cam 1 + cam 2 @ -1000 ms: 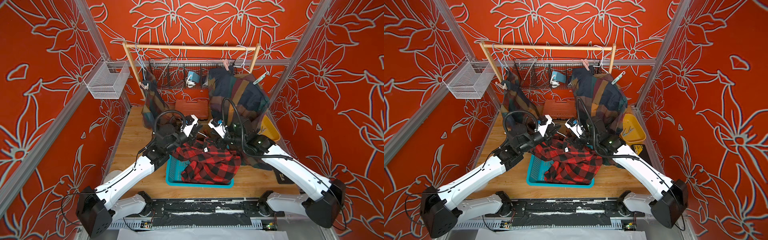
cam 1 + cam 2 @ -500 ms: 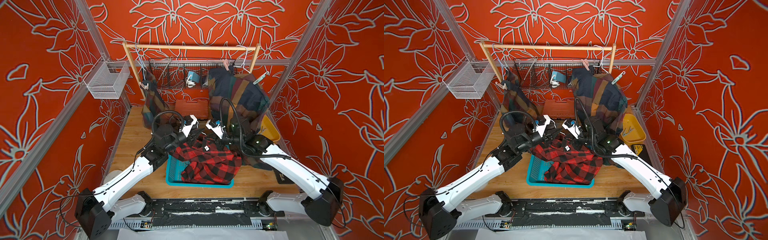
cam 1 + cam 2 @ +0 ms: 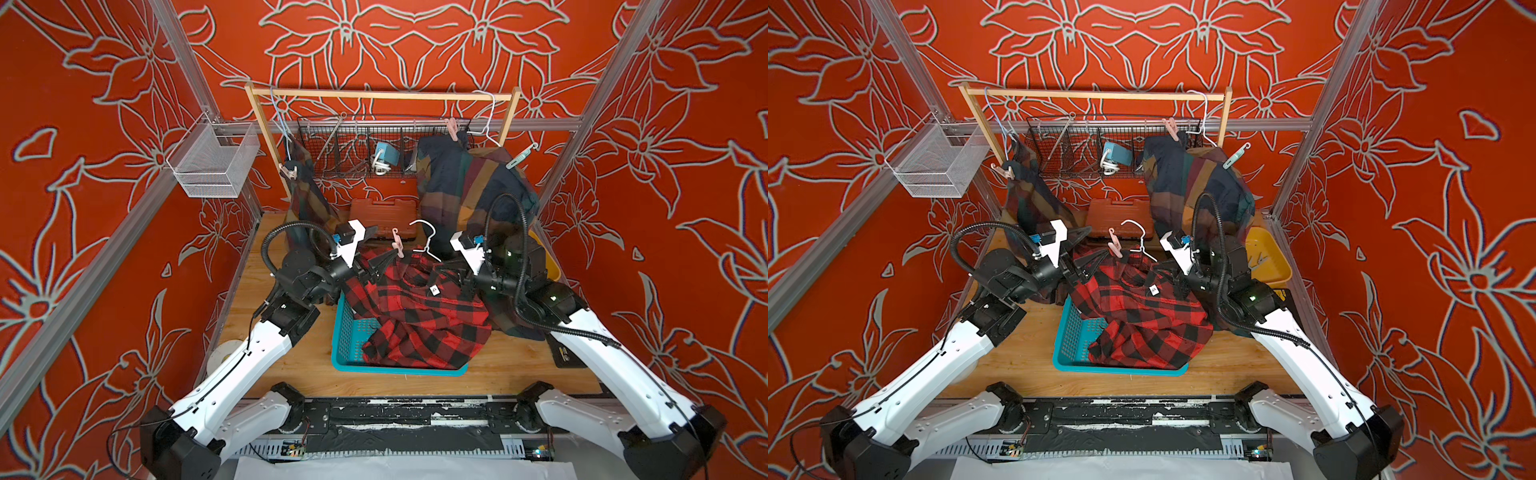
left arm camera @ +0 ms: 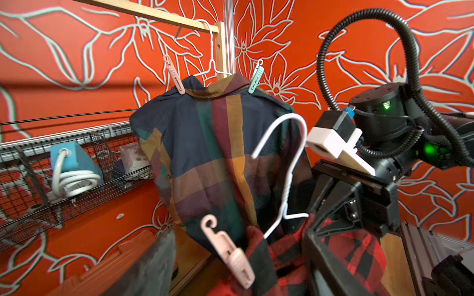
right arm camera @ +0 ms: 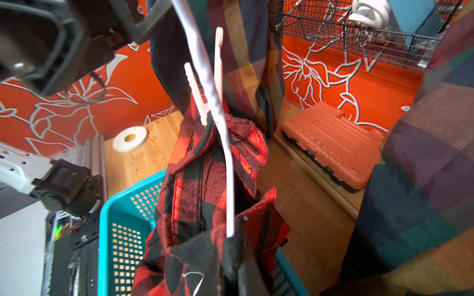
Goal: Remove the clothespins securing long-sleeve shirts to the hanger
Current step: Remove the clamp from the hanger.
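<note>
Left wrist view shows you the pink clothespin clipped on the red-and-black shirt; it lies between the spread fingers of the left gripper, apart from both; in right wrist view, the right gripper presses its fingers together on this shirt, where the white hanger wire ends.

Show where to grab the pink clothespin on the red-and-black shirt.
Squeeze the pink clothespin across its two splayed legs, above its bite on the red-and-black shirt. Come from the open left gripper's side: the legs stick up free there; the white hanger crowds the other side.
</note>
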### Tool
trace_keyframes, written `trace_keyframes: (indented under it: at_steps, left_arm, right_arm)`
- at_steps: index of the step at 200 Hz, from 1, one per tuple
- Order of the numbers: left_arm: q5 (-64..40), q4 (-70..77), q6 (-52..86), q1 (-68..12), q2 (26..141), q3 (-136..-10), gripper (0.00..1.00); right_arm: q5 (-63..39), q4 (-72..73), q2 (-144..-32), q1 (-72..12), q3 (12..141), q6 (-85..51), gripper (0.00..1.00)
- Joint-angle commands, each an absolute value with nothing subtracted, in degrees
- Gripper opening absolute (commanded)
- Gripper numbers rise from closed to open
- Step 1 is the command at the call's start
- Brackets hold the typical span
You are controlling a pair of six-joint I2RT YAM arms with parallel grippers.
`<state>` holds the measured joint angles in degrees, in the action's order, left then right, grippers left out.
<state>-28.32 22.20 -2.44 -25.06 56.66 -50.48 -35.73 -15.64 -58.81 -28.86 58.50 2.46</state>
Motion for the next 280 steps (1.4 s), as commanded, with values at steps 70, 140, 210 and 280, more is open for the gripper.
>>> trace_keyframes:
  at_steps: [70,140,210,280]
  left_arm:
    - [-51.9,21.7,-2.0,-21.0,58.9,-51.8,0.75]
    - [-52.6,22.5,-1.9,-21.0,59.3,-51.9,0.72]
    - [-54.7,25.0,-0.2,-21.0,60.3,-51.8,0.64]
    - [-56.3,25.1,0.0,-21.0,60.8,-51.7,0.47]
  right_arm:
    - [-45.5,-9.7,-54.1,-28.2,56.5,2.8,0.0]
    - [-50.8,-9.4,-54.8,-28.2,56.7,5.0,0.0]
    - [-51.9,-9.8,-56.3,-29.1,57.6,5.8,0.0]
    - [-52.0,-9.4,-57.1,-29.6,58.3,5.9,0.0]
